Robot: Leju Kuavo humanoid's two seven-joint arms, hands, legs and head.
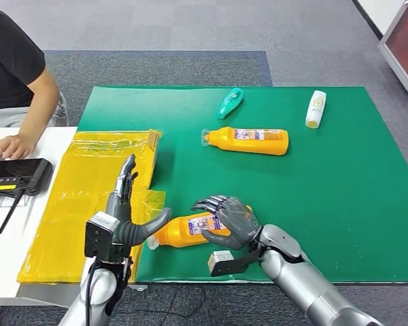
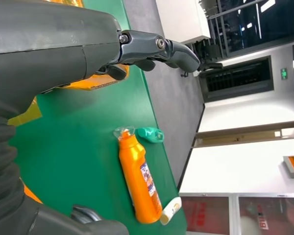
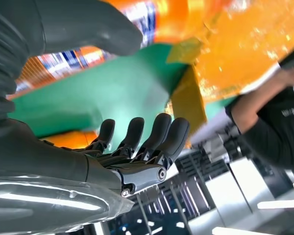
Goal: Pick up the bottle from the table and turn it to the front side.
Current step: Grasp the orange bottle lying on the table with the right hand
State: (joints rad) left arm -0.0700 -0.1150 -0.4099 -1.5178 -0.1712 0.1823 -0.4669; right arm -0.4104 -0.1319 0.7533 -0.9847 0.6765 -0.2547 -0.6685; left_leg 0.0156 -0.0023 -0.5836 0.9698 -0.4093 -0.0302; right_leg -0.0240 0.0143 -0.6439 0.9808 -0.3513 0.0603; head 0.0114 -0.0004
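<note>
Head view: the right hand arches over the near bottle lying at the mat's front edge, thumb under (whether it grips, I cannot tell). The left hand hovers empty, fingers spread. Left wrist view: another orange bottle lies flat. Right wrist view: fingers curl apart from the thumb.

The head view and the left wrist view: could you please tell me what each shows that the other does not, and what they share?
Head view alone: a person's arm, a black controller.

Left wrist view alone: a room beyond the table, with a dark doorway.

Both: the green mat, the near and far orange bottles, the teal bottle, the white bottle, the left robot hand, the yellow sheet.
</note>
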